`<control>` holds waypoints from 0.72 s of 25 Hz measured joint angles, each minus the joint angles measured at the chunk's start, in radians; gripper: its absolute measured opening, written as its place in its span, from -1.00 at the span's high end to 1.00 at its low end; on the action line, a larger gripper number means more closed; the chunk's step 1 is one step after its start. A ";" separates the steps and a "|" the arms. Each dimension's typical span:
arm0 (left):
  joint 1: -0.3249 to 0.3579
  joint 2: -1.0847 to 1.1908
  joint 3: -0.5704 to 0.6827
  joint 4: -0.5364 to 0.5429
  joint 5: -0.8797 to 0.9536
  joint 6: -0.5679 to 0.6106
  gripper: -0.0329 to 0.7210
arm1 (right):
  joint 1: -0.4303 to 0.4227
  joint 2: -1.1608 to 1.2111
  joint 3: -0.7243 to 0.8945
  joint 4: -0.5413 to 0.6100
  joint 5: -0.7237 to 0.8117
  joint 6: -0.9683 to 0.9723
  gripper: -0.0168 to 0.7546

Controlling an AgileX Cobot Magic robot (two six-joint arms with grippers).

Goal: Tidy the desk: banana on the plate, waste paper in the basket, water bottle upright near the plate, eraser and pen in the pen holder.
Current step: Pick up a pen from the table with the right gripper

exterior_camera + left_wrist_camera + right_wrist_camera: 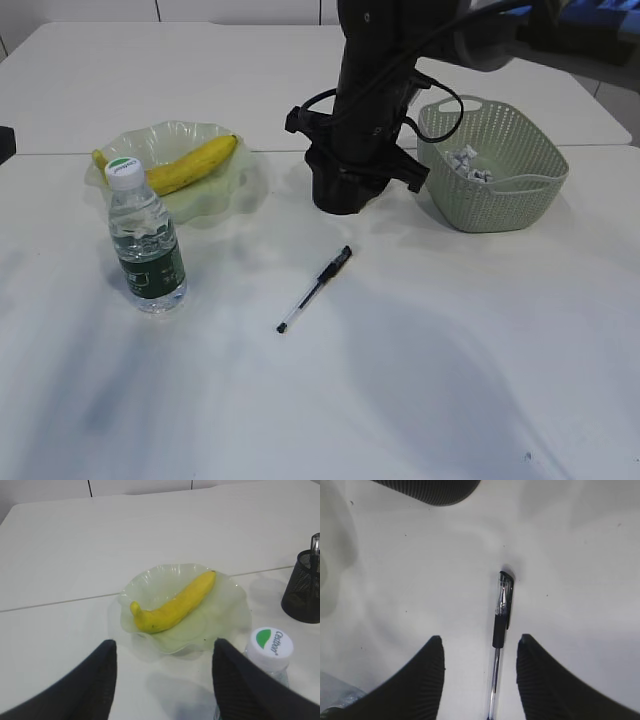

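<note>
Your right gripper (479, 672) had its jaws apart with nothing between the pads, and the pen (499, 640) lay flat on the table (420, 380) running lengthwise through the gap, closer to the right finger than the left, its black cap end pointing away from the wrist. It touched neither finger. The pen holder (427, 489) stood just beyond, at the top edge of that view. Your left gripper (162, 680) also stood open and empty, hanging above the table in front of the plate (227, 602), where the banana (172, 605) already lay across the dish. The water bottle (270, 647) stood upright just beside the plate, near the right finger. In the basket (520, 190) you had crumpled paper (468, 165).
</note>
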 joint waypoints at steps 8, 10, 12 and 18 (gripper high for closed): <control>0.000 0.000 0.000 0.000 0.005 0.000 -0.24 | 0.000 0.057 -0.067 -0.003 0.083 -0.019 0.05; 0.000 0.000 0.000 0.000 0.005 0.000 -0.24 | 0.000 0.065 -0.067 0.008 0.083 -0.021 0.05; 0.000 0.000 0.000 0.000 0.005 0.000 -0.24 | 0.000 0.073 -0.068 0.023 0.083 -0.023 0.05; 0.000 0.000 0.000 -0.002 0.005 0.000 -0.24 | 0.006 0.103 -0.068 0.043 0.083 -0.032 0.05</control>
